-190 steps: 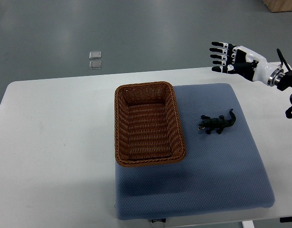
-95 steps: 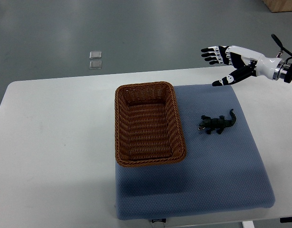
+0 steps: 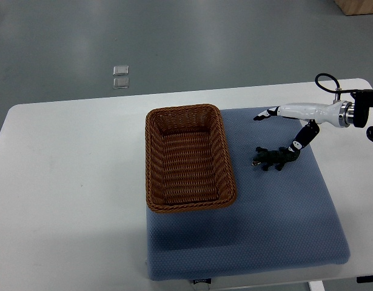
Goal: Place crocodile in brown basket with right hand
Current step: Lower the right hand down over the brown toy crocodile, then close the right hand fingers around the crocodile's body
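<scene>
A small dark green toy crocodile (image 3: pixel 276 157) lies on the blue cushion (image 3: pixel 253 242), to the right of the brown wicker basket (image 3: pixel 188 157), which holds nothing. My right hand (image 3: pixel 283 128) reaches in from the right edge and hovers just over the crocodile's tail end. Its fingers (image 3: pixel 266 113) point left and its thumb (image 3: pixel 299 140) hangs down beside the tail, spread apart and holding nothing. The left arm is out of view.
The cushion lies on a white table (image 3: pixel 65 182). Two small clear squares (image 3: pixel 121 76) sit on the grey floor beyond the table's far edge. A wooden piece (image 3: pixel 359 6) shows at the top right corner.
The right hand has dropped from high above the table's far edge, turned flat and come down to just over the crocodile. Crocodile and basket have not moved.
</scene>
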{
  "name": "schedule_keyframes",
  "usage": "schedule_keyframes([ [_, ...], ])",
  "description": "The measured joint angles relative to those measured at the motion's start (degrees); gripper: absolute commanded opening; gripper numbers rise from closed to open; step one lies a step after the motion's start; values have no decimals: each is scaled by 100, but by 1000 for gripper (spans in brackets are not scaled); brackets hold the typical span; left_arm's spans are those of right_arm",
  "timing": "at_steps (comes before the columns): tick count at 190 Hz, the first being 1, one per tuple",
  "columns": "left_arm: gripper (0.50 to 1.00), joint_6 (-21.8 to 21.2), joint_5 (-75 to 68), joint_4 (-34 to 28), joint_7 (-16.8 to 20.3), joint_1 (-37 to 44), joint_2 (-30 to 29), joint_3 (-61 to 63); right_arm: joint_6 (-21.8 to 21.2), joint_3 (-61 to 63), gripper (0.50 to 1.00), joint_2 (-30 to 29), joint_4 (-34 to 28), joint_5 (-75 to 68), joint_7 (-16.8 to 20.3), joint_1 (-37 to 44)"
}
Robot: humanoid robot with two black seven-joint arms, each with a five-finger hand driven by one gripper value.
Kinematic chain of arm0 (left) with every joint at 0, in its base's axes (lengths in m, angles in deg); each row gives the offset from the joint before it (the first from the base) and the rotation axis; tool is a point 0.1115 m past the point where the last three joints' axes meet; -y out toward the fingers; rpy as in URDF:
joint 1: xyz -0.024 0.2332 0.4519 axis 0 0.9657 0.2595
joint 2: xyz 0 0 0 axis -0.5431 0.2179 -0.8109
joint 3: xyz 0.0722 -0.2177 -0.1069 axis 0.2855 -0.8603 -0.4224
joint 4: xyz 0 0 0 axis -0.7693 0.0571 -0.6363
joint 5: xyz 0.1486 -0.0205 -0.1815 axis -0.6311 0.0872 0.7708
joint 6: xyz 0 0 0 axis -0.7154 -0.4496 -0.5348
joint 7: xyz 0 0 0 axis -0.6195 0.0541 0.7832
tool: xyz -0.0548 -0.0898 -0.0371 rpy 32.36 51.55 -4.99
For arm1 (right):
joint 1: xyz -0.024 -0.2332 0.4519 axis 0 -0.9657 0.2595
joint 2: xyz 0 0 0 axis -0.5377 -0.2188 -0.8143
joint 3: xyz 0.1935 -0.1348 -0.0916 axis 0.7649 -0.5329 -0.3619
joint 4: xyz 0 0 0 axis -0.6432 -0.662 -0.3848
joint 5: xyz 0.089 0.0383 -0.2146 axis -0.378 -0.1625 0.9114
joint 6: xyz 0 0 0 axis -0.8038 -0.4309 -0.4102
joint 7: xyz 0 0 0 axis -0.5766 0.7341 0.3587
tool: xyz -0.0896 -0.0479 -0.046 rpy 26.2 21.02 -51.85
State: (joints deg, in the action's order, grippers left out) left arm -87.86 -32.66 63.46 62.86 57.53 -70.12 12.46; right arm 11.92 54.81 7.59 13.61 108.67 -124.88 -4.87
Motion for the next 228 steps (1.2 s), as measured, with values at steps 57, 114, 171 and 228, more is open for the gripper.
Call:
schedule_keyframes([
  [57,1000,0,0,0,0,1,0,0,143,-429,926,194,-557,11,0,151],
  [114,1000,0,0,0,0,2,0,0,224,-920,926,268,-799,24,1,223],
  [171,1000,0,0,0,0,2,0,0,759,-1316,926,260,-670,136,1,207],
  [228,1000,0,0,0,0,2,0,0,1413,-1382,926,254,-641,254,1,162],
])
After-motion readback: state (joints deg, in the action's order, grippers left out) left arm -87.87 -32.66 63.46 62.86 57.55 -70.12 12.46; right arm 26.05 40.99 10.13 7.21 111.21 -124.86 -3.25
